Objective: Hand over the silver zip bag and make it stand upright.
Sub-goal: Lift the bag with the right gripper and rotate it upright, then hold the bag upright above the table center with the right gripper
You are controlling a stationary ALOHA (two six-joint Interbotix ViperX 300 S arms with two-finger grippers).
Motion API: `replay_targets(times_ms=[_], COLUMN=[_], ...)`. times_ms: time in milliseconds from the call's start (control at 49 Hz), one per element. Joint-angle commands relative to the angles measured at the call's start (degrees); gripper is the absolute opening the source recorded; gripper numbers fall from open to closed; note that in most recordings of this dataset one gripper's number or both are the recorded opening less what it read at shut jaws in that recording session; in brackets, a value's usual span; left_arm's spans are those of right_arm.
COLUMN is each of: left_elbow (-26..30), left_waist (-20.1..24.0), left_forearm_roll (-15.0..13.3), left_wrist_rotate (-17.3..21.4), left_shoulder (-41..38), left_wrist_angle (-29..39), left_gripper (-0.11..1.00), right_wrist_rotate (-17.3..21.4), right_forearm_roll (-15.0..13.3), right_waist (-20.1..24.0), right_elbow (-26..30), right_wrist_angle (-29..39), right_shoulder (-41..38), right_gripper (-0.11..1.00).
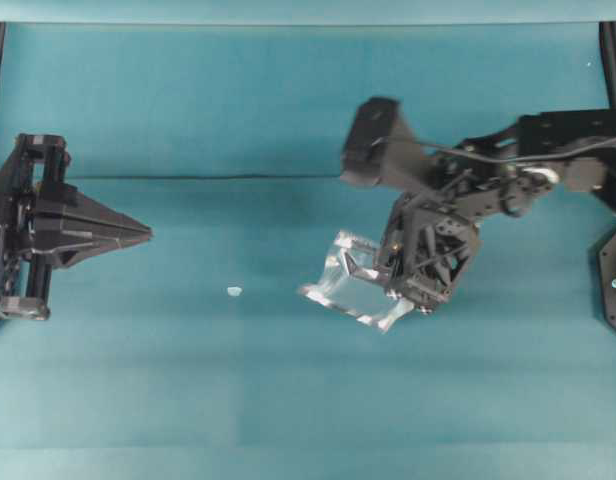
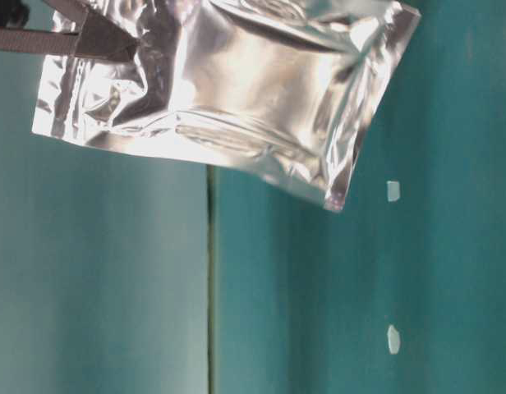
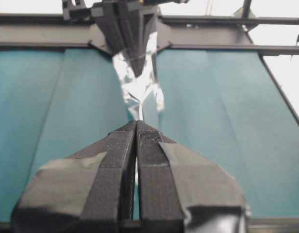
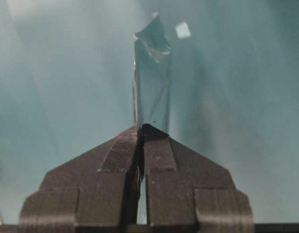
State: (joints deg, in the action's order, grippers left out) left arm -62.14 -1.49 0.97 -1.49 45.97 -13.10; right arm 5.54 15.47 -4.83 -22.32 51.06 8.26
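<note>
The silver zip bag (image 1: pixel 350 282) is a crinkled foil pouch right of the table's middle, and my right gripper (image 1: pixel 400 272) is shut on its right edge. In the right wrist view the bag (image 4: pixel 152 82) runs edge-on away from the shut right gripper (image 4: pixel 141 127). The table-level view shows the bag's (image 2: pixel 236 90) shiny face with a dark finger (image 2: pixel 97 37) clamped at its corner. My left gripper (image 1: pixel 148 237) rests at the far left, shut and empty, well apart from the bag. From the left wrist, the left gripper (image 3: pixel 137 124) points at the bag (image 3: pixel 137 85) hanging under the right gripper.
A tiny white speck (image 1: pixel 234 291) lies on the teal cloth (image 1: pixel 238 400) between the two grippers; it also shows in the right wrist view as a speck (image 4: pixel 182 30). A fold line crosses the cloth. Black frame posts stand at the table's corners.
</note>
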Motion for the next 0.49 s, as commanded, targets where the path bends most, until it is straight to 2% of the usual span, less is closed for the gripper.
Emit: replay_targets(times_ms=[0,184,470], left_elbow=[0.7,0.7,0.09], left_waist=[0.35,0.44,0.44], left_forearm_roll=[0.09,0.09,0.09], left_wrist_rotate=[0.09,0.09,0.0], left_shoulder=[0.0,0.09,0.53], left_wrist_angle=[0.26,1.41,3.16], left_gripper=[-0.01,-0.01,-0.01], right_wrist_rotate=[-2.99,-8.79,-13.01], right_forearm_roll=[-0.7,-1.58,-5.63], right_waist=[0.62,0.97,1.14], right_elbow=[4.31,10.55,16.7], right_wrist_angle=[2.81,6.06,9.67], right_shoulder=[-0.97,-5.01,-9.67], right_gripper=[0.02,0.02,0.02])
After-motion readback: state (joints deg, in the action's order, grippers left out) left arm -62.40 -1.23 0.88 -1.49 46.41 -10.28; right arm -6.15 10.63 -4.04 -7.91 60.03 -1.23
